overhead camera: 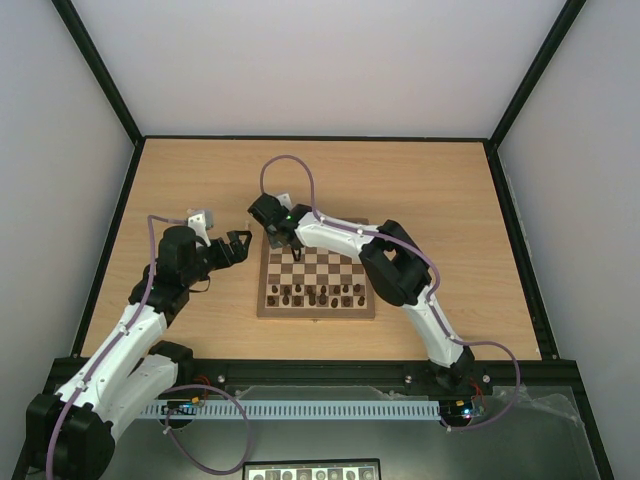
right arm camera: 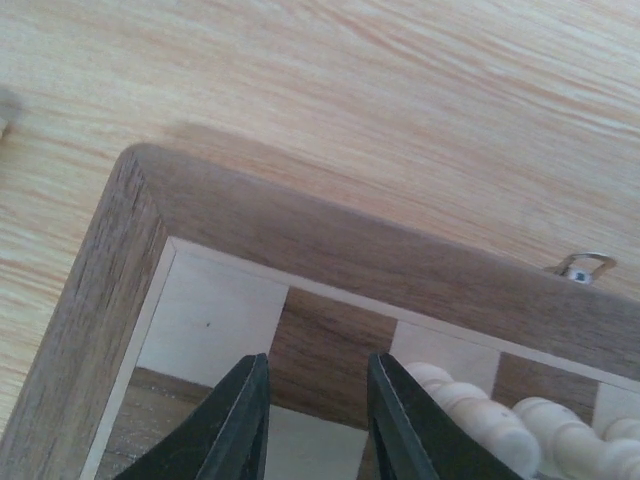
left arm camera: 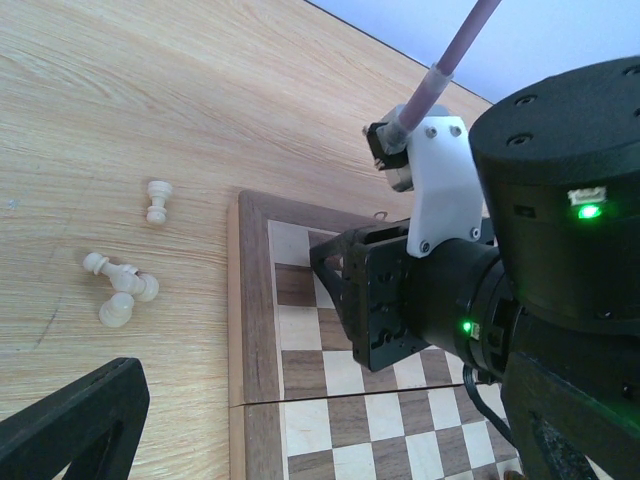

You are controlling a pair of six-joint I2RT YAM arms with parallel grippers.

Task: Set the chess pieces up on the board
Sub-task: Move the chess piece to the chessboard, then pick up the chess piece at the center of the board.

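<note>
The board (overhead camera: 366,310) lies mid-table, and its far left corner (right arm camera: 140,190) fills the right wrist view. My right gripper (right arm camera: 315,365) hovers over that corner's back row. Its jaws stand a little apart, with a dark square and a pale one showing between them. Pale chess pieces (right arm camera: 480,410) stand on the back row just right of its right finger. Three more pale pieces lie on the table left of the board, one alone (left arm camera: 157,200) and two touching (left arm camera: 120,290). My left gripper (overhead camera: 240,246) is open beside the board's left edge; both fingers show.
Dark brown chessmen (overhead camera: 315,295) fill the board's two near rows. A small metal clasp (right arm camera: 580,265) sticks out of the far border. The right arm's wrist (left arm camera: 560,230) looms large over the board in the left wrist view. Black frame rails edge the table.
</note>
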